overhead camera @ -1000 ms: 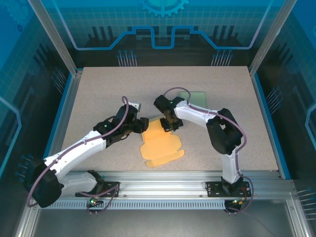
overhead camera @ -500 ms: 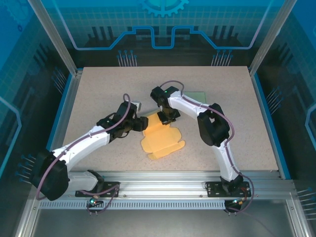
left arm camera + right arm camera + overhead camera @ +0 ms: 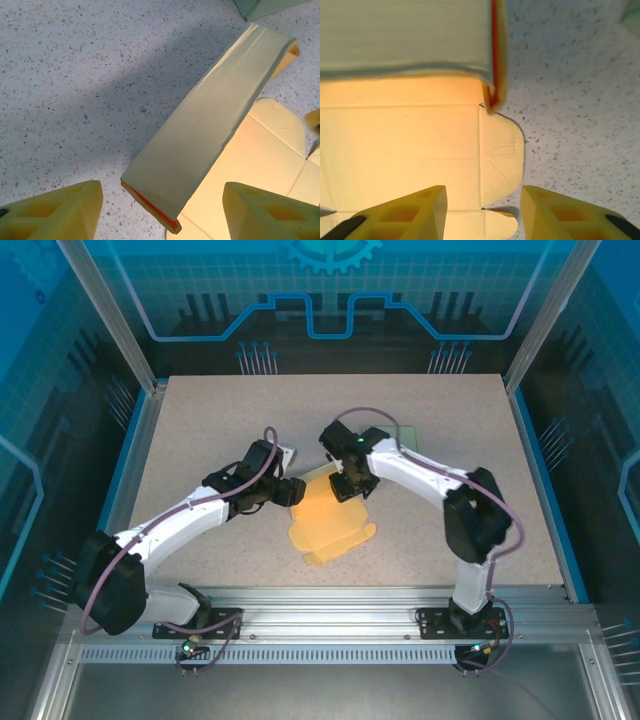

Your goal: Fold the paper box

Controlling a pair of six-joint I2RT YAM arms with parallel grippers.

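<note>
My 2 grippers meet over the paper box, which lies near the middle of the speckled table, between my arms. The orange-yellow box is mostly flat on the surface, with 1 long side panel lifted off the sheet and showing its pale face.

My left gripper stands wide. In its wrist view the yellow fingers sit on either side of the near end of that lifted panel and touch neither face of it.

My right gripper is parted too and holds nothing. In its wrist view its fingers hang above the flat floor of the box, just beside a rounded tab at the sheet's edge. The other end of the lifted panel crosses the top of that view, its orange edge turned toward the camera.

A green flat piece lies on the table behind my right arm, apart from the box.
</note>
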